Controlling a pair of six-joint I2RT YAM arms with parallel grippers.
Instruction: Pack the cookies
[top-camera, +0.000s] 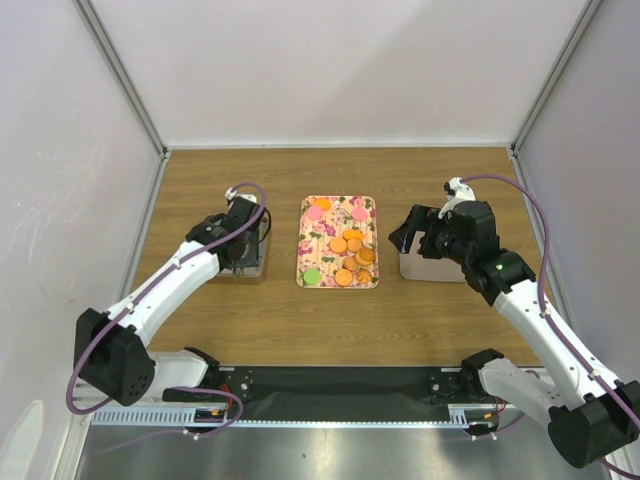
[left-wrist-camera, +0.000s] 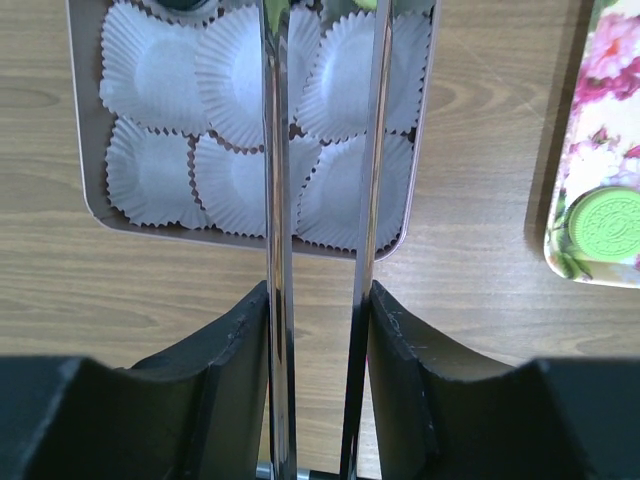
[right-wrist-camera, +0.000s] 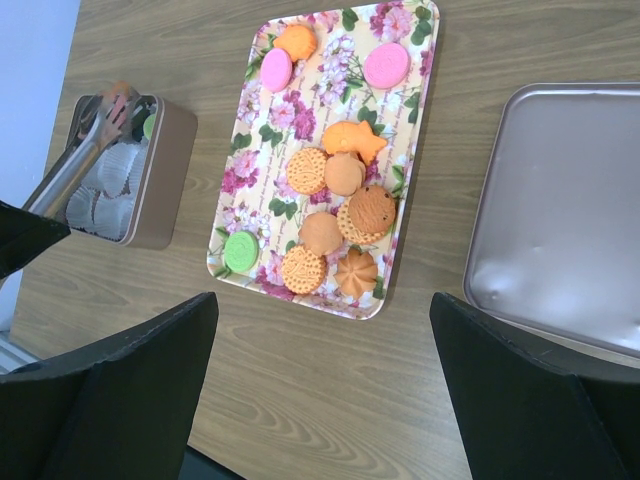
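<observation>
Tin (right-wrist-camera: 165, 185), grey metal, lidless, on the wooden table (top-camera: 300, 320) left of the floral tray (right-wrist-camera: 330, 95) and apart from it. Lined with white fluted paper cups (left-wrist-camera: 150, 170). The two rows that show in my left wrist view are empty.

Tongs (left-wrist-camera: 277, 200), bright metal, two long blades. Held in my left gripper (left-wrist-camera: 320, 300), left of the tray. Its jaws are set partway closed and clamped on the blades' outer faces. The blades stand a little apart and reach out over the tin. Their tips run past the top of my left wrist view. In the right wrist view something orange-pink sits at the tips with a green spot beside it, possibly cookies, but too small to say.

Cookies (right-wrist-camera: 343, 173), on the tray, twelve that I can count:
- an orange one and a pink one at the tray's far-left corner
- a second pink one at its far-right corner
- green cookie (left-wrist-camera: 610, 222) at its near-left corner
- the rest orange and tan, bunched toward its near-right part, several touching or overlapping

Lid (right-wrist-camera: 560, 200), grey metal, flat on the table right of the tray and apart from it.

Right gripper (right-wrist-camera: 322, 330), mine, hanging right of the tray, over the lid. Its jaws are spread wide with nothing between them.
</observation>
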